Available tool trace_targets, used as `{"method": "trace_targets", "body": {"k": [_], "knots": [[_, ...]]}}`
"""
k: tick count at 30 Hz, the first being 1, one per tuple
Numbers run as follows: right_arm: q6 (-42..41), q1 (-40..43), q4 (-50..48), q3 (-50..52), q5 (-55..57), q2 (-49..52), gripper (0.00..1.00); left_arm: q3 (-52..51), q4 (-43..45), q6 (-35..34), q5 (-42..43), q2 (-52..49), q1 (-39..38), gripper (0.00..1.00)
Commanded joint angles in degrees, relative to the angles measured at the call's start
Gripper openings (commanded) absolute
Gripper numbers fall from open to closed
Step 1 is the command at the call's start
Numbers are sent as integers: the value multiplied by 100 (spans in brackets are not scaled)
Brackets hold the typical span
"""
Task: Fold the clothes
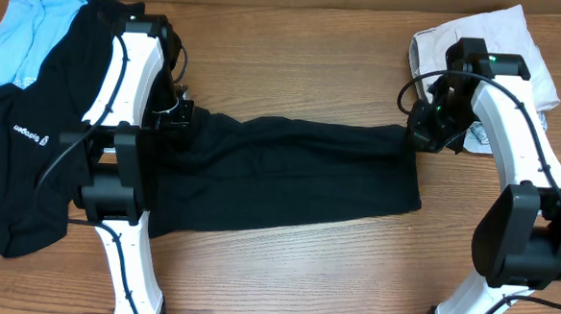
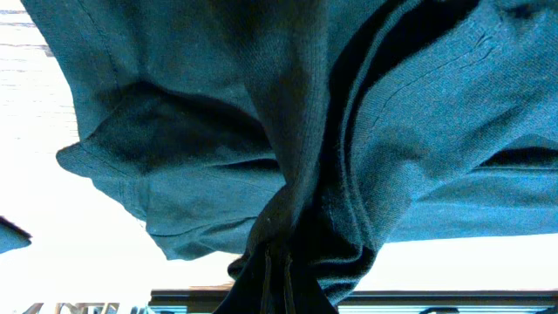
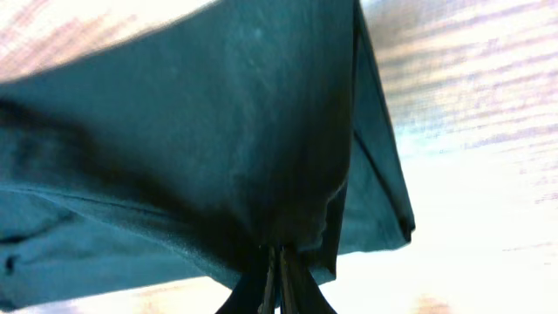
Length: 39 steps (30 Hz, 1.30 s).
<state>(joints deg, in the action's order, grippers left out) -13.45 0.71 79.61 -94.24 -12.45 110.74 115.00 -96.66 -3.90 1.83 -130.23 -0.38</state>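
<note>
The black T-shirt (image 1: 289, 172) lies as a long band across the middle of the table, stretched between both arms. My left gripper (image 1: 179, 113) is shut on its left end, where the cloth (image 2: 392, 131) bunches into folds just above the closed fingers (image 2: 279, 266). At the right end my right gripper (image 1: 418, 135) is shut on the upper corner; in the right wrist view the fabric (image 3: 218, 131) fans out from the pinched jaws (image 3: 277, 262). No tag shows.
A black garment with white lettering (image 1: 22, 129) lies heaped at the left edge, partly over a light-blue one (image 1: 23, 28). A pale grey-white garment (image 1: 503, 44) sits at the back right behind the right arm. Bare wood (image 1: 303, 274) shows in front of the shirt.
</note>
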Motion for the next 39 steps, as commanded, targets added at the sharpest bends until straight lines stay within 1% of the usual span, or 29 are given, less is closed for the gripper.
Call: {"method": "trace_targets", "body": {"k": [1,6,10,12,13,14,15,16,17,18,20,22,24,28,34,36,39], "knots": [[-2,7,146,66,42,-188,4,-48,-20,234,-101,168,-28,4],[-4,98,146,328,236,-186,4,-264,-20,426,-120,168,-28,4],[-4,216,-166,813,251,-186,4,-640,109,525,-118,166,-28,4],[-7,269,-400,1064,249,-186,37,-852,240,522,-87,164,-28,38],[-7,286,-481,1158,249,-186,50,-940,286,522,-74,164,-28,53],[-4,319,-575,1252,251,-186,55,-1008,313,525,-76,164,-31,62],[-7,350,-636,1311,251,-184,62,-1093,341,527,-76,164,-39,75],[-4,385,-721,1355,256,-173,73,-1150,369,546,-76,164,-44,85],[-4,428,-809,1370,262,-164,81,-1178,391,570,-76,164,-44,93],[-4,468,-933,1370,280,-149,83,-1180,422,568,-79,164,-44,100],[31,511,-1222,1375,284,-129,85,-1176,529,568,-94,164,-42,100],[299,516,-1526,1412,262,-107,87,-1176,721,566,-98,164,-37,100],[507,505,-1639,1451,179,-63,88,-1134,866,562,-94,166,-26,100],[629,503,-1834,1679,122,-9,89,-726,887,568,-96,166,-28,100],[822,503,-2463,2371,-52,-9,91,691,804,656,-76,168,-24,100],[815,505,-2636,2546,-55,-9,90,1196,828,678,-76,168,-20,100],[815,505,-2852,2741,-81,-9,85,1893,852,695,-76,168,0,100]]}}
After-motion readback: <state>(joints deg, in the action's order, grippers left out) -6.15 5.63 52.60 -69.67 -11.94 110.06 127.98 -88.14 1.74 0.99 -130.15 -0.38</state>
